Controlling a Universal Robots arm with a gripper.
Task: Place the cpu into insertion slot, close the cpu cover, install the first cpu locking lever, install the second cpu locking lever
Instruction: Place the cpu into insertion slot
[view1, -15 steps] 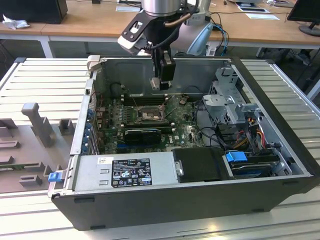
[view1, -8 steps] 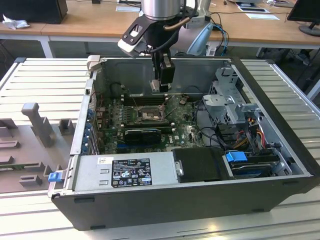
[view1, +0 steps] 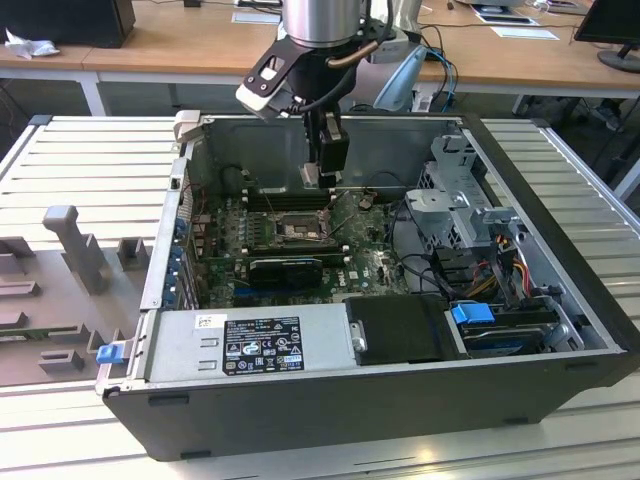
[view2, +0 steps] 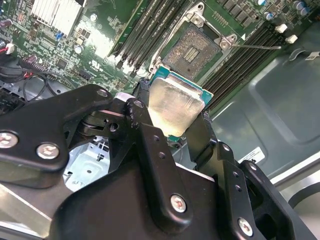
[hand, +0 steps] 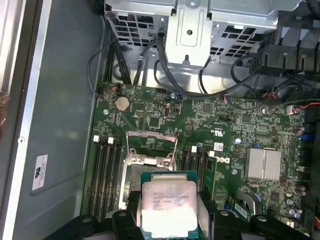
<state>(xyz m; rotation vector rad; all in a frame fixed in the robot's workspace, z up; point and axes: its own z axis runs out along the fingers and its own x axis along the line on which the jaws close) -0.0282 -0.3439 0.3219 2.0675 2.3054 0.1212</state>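
Black fingers (view2: 201, 139) pinch the flat, silvery cpu (view2: 175, 102).

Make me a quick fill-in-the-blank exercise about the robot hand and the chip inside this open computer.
1. The hand grips the chip between its two ___.
2. The socket has no chip in it: it is ___.
3. Long black memory slots run on ___ sides of the socket.
Missing words: fingers; empty; both.
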